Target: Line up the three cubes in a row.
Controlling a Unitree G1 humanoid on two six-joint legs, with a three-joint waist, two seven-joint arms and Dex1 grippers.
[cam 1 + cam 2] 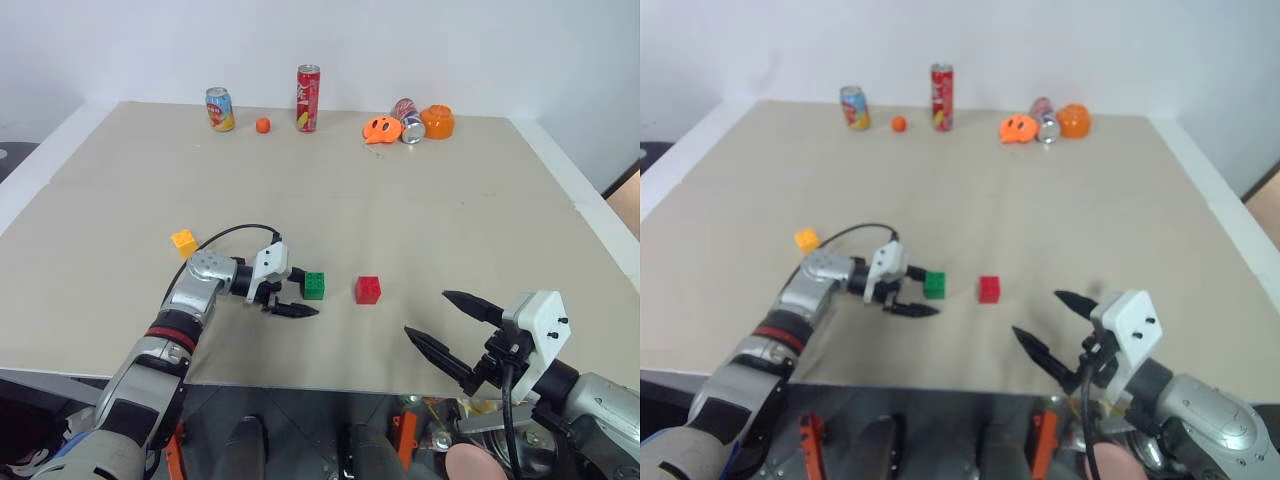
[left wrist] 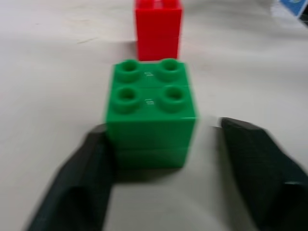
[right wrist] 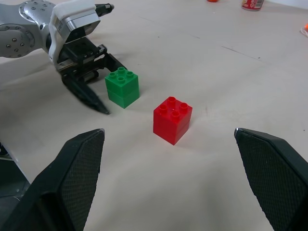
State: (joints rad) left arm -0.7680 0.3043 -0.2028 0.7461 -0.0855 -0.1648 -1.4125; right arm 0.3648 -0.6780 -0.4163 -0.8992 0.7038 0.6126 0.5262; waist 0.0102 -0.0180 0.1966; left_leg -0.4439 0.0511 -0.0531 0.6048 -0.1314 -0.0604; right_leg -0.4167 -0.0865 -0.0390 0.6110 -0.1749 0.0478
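- Cubes on a beige table [image 1: 420, 200], all three in the near half: yellow cube [image 1: 184, 241] farthest to the robot's left and slightly farther back, green cube [image 1: 314, 285] near the middle, red cube [image 1: 367, 289] just to the right of the green one with a small gap between.
- Green and red roughly level with each other; yellow off that line and well apart from the green one, with the left forearm between.
- Left gripper [image 1: 292, 290] low over the table, pointing toward the robot's right, fingers spread on either side of the green cube.
- In the left wrist view: one dark finger [image 2: 79, 185] touching or nearly touching the side of the green cube [image 2: 150, 113], the other finger [image 2: 260, 168] clear of it with a visible gap; cube sitting flat on the table, studs up, not lifted.
- Red cube [image 2: 158, 29] straight beyond the green one in that same view, studs up.
- Right gripper [image 1: 440, 325] hovering at the near right edge of the table, fingers spread wide, holding nothing, pointing toward the red and green cubes.
- Along the far edge: a short can [image 1: 219, 109], a small orange ball [image 1: 263, 125], a tall red can [image 1: 308, 98], then an orange toy [image 1: 378, 129], a tipped can [image 1: 410, 122] and an orange cup-like object [image 1: 438, 121] bunched together.
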